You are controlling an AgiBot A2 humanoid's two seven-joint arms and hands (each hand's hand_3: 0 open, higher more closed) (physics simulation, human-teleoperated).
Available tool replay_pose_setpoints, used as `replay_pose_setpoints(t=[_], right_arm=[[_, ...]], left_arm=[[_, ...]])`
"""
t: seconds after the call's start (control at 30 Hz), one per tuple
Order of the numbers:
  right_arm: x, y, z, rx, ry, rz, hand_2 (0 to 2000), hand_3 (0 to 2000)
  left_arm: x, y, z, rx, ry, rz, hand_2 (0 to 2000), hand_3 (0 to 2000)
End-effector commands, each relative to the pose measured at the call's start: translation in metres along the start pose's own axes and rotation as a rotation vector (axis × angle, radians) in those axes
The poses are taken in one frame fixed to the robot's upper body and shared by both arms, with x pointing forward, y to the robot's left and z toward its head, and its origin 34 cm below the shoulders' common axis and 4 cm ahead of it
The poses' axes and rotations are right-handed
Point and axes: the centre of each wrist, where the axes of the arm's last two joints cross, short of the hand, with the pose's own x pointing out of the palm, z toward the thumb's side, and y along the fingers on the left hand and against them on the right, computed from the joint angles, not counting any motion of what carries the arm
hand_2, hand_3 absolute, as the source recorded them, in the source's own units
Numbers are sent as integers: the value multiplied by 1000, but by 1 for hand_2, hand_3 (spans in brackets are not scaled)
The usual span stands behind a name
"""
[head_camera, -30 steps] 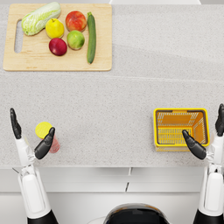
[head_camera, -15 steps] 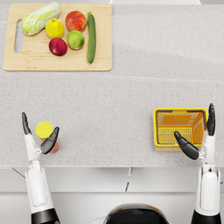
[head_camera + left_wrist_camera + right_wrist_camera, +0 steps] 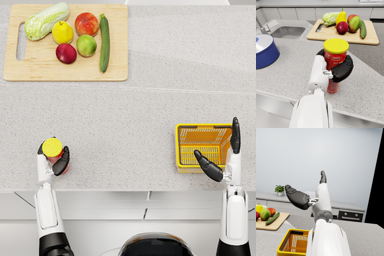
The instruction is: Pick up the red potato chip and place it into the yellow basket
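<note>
head view – left hand (image 3: 339, 70) grips red chip can (image 3: 334, 62); right hand (image 3: 220, 160) spread wide over yellow basket (image 3: 186, 131).

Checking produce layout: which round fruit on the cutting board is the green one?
The green fruit, between the dark red fruit and the cucumber.

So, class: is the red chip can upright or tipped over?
Upright. The chip can stands on the counter, yellow lid on top, left hand around it.

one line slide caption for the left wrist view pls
Left hand wrapped around the upright red chip can with a yellow lid, on the speckled counter.
</note>
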Motion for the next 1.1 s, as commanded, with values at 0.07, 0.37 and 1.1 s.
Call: replay_pose_setpoints(t=[0.07,0.37,1.1], right_arm=[[13,1,-4,17,-19,45,0,0],[85,-12,-4,5,-153,251,0,0],[140,-48,28,-113,-287,375,0,0]], left_arm=[[1,1,73,267,7,4,2000,2000],[90,-58,241,945,58,-335,2000,2000],[228,-94,228,919,49,-839,2000,2000]])
